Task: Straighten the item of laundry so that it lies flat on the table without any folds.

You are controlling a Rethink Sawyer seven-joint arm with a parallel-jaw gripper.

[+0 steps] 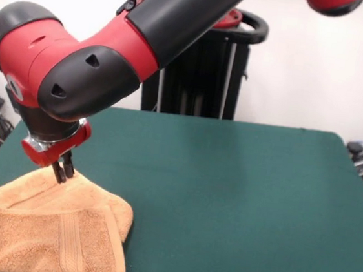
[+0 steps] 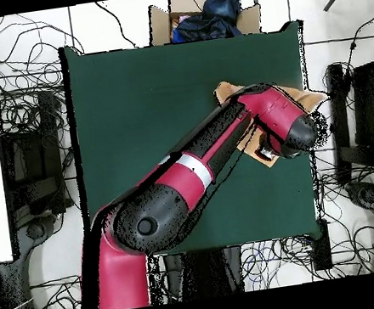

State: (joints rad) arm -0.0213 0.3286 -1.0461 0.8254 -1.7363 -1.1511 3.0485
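Arm [image 1: 112, 51] bent low, hand [image 1: 62, 173] pinched closed on folded towel [image 1: 48, 232] ridge

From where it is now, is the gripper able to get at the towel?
Probably yes. The gripper already sits at the towel, its fingers close together at a raised fold on the far edge. Nothing stands between them, and the table around is bare.
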